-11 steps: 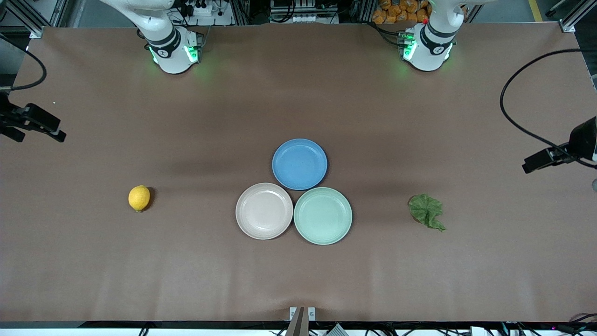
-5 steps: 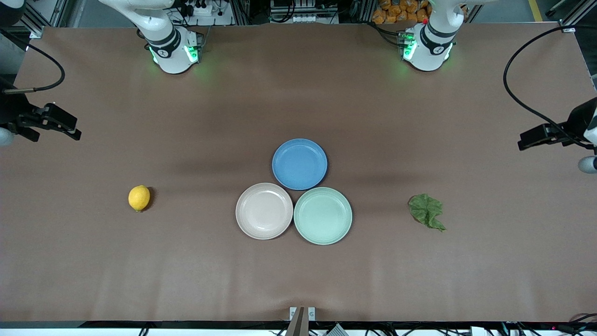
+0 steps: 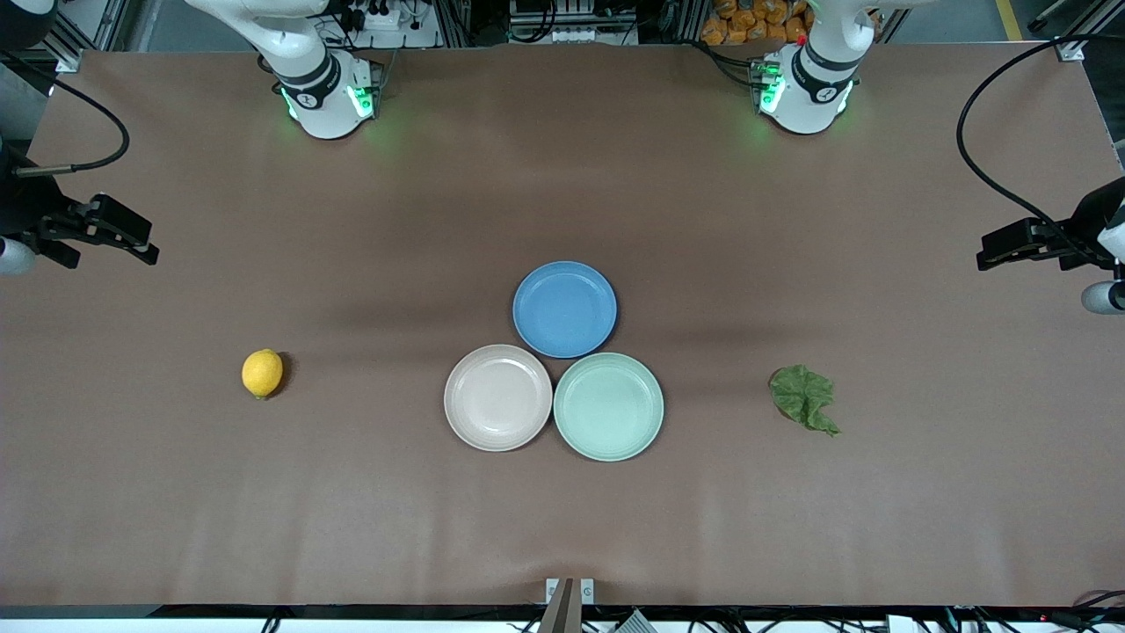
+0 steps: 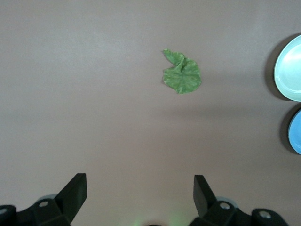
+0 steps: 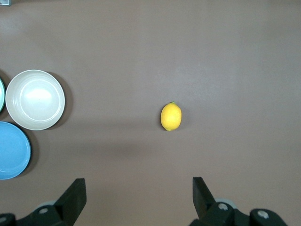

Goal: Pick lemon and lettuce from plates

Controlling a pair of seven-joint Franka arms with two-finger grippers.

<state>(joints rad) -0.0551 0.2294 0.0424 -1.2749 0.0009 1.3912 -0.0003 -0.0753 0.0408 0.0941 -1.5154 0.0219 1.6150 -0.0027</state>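
Front view gives me the brown table (image 3: 562,527) with three round shallow plates touching: beige-pink (image 3: 497,397), mint green (image 3: 608,406), blue (image 3: 564,309). My left gripper (image 4: 140,188) hangs spread and empty above bare cloth, the wrinkly dark green lettuce leaf (image 4: 182,73) lying ahead of its fingertips. My right gripper (image 5: 139,190) is likewise spread, the small oval yellow lemon (image 5: 171,116) ahead of it, off the plates.

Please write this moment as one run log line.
small yellow lemon: on table, no plate | dark green lettuce leaf: on table | left gripper: open, above table | right gripper: open, above table
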